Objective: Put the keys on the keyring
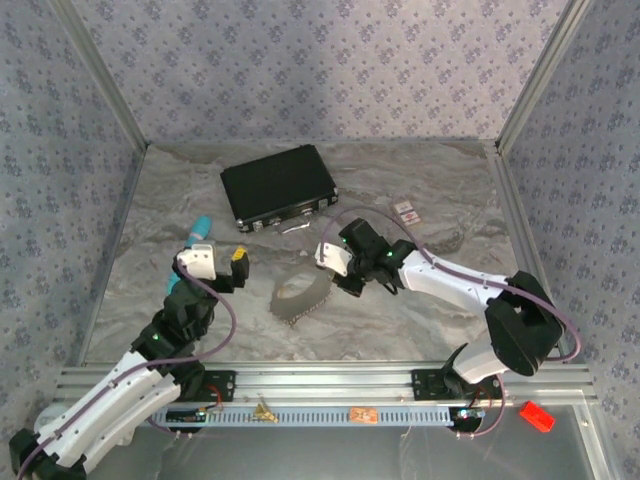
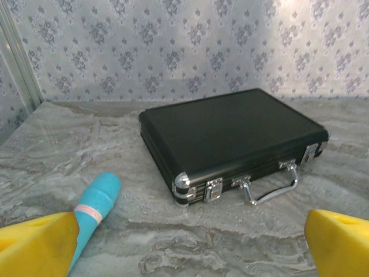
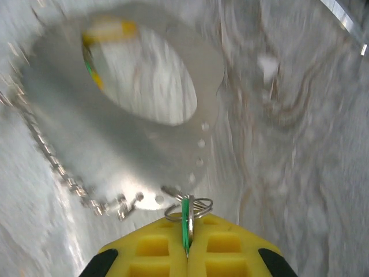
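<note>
Jaws: right pair (image 3: 185,257) tight on a green key (image 3: 185,222) beside the keyring (image 3: 78,190), left pair (image 2: 187,245) wide apart, empty.

Looks like a robotics lab test cell, not a home; closed in left, far and right by floral-patterned panels (image 1: 300,60) set in aluminium posts (image 1: 100,70); floored with a marble-look tabletop (image 1: 450,190); edged near by a slotted metal rail (image 1: 330,385) with robot arm bases (image 1: 198,386) bolted on.
</note>
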